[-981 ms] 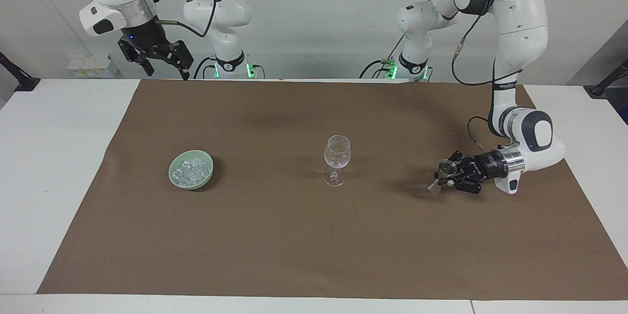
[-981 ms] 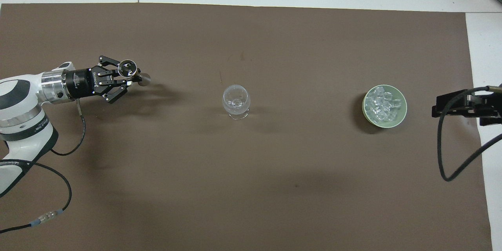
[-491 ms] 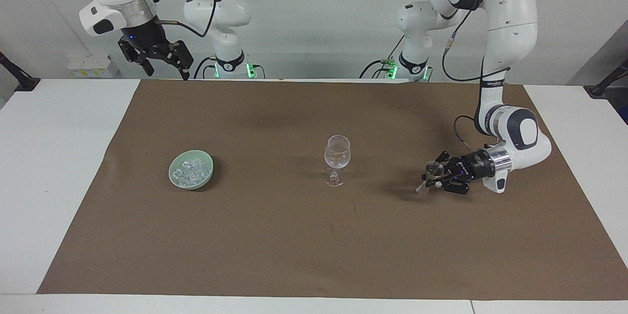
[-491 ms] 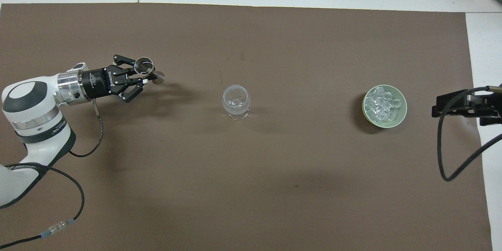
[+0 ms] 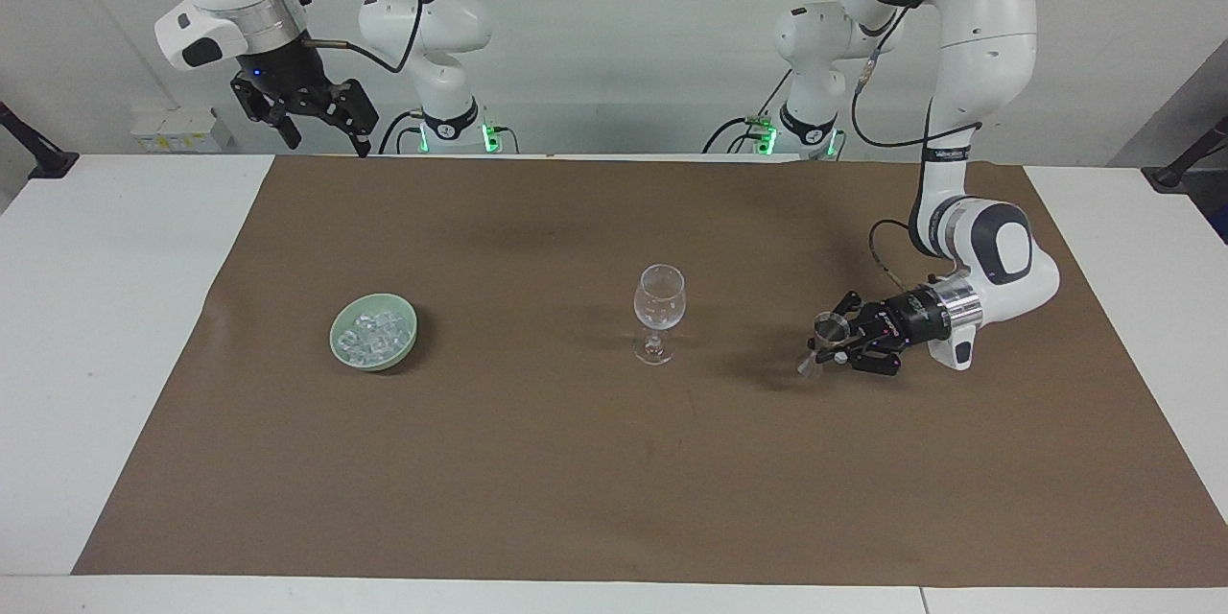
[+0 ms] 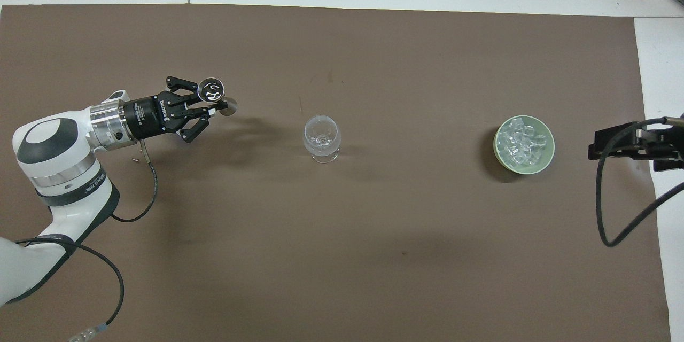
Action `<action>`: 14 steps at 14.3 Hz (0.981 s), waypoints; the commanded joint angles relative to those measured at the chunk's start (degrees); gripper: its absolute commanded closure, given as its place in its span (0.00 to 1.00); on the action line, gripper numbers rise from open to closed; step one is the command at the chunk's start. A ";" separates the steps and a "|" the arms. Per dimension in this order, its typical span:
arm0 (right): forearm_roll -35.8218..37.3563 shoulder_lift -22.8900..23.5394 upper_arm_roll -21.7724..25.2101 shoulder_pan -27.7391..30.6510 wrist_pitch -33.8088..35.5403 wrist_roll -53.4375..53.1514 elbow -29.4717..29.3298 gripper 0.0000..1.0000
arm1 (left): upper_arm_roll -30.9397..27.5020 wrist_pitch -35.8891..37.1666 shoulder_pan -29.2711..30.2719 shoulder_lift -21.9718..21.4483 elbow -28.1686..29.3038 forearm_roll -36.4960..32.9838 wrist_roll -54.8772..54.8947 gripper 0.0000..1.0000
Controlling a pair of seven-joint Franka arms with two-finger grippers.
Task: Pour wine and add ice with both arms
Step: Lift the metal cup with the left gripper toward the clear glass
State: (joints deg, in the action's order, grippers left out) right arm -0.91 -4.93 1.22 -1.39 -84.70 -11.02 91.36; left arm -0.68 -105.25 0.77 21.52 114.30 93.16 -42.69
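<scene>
Clear glossy wine glass [image 5: 659, 307], matt brown mat [image 5: 537, 460]

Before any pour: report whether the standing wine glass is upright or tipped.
Upright: the wine glass stands on its foot on the brown mat, bowl directly above the stem.

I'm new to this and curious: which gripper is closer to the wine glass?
The left gripper, shut on a small metal jigger, is closer: low over the mat beside the wine glass, toward the left arm's end. The right gripper waits high over the table's edge.
</scene>
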 commanded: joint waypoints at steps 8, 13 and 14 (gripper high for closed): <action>-0.41 -1.49 0.10 -0.10 -1.26 -0.75 1.80 0.00 | -0.64 -6.98 -4.62 -7.71 7.78 5.19 0.50 1.00; -0.41 -1.49 0.10 -0.10 -1.26 -0.67 1.80 0.00 | -0.64 -11.72 -6.21 -10.96 9.89 6.59 0.50 1.00; -0.41 -1.49 0.10 -0.10 -1.26 -0.67 1.80 0.00 | -0.64 -12.61 -6.74 -11.41 9.98 6.86 0.50 1.00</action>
State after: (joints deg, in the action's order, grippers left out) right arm -0.91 -4.93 1.22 -1.39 -84.70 -11.02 91.36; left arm -0.66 -114.98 -4.06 13.51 121.35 97.95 -42.60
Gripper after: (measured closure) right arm 0.000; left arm 0.784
